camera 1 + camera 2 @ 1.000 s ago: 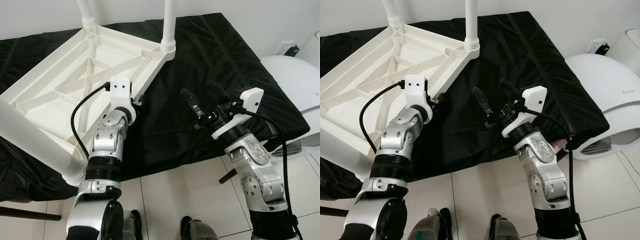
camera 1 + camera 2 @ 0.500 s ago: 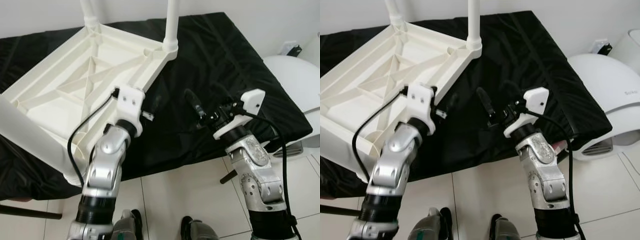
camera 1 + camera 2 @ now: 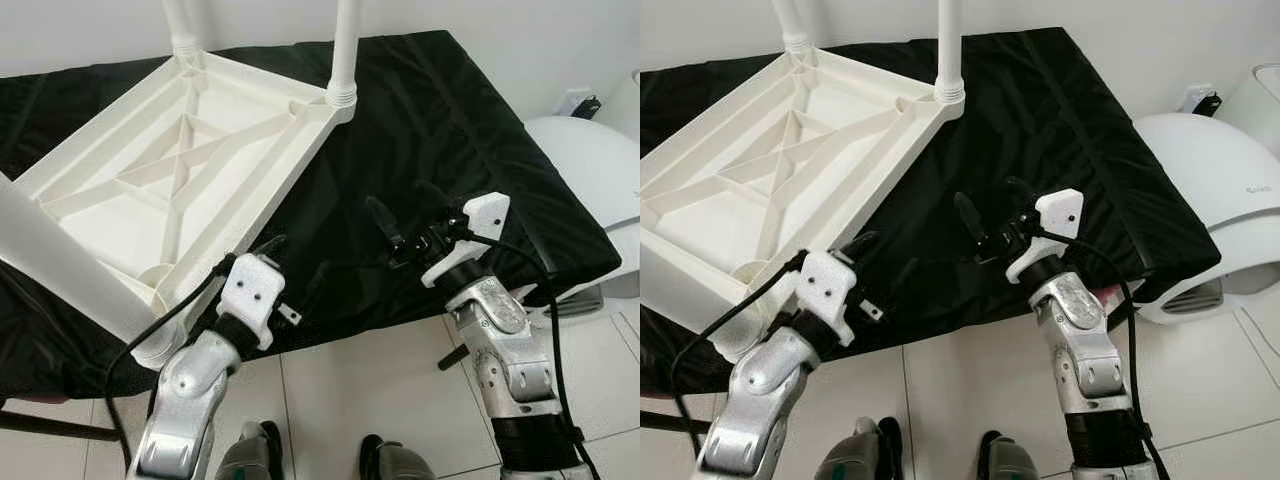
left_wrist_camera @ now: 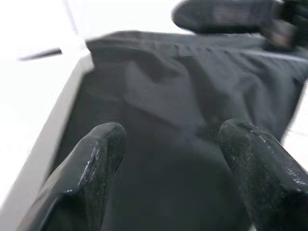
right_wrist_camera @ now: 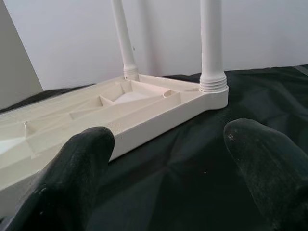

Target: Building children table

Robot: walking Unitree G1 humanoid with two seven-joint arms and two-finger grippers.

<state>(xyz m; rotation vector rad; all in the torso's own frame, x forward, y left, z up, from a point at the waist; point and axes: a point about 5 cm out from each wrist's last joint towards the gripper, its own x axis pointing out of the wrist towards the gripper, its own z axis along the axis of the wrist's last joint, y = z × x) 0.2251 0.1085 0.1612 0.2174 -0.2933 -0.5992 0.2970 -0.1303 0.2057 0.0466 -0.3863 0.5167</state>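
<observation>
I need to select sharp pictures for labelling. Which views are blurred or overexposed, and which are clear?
Left wrist view: motion-blurred, the black cover smeared, and the upper left washed out to white. Right wrist view: the upturned white table is sharp, while the near black fingers are soft. Both eye views: evenly lit and sharp, with soft sheen on the cover.
</observation>
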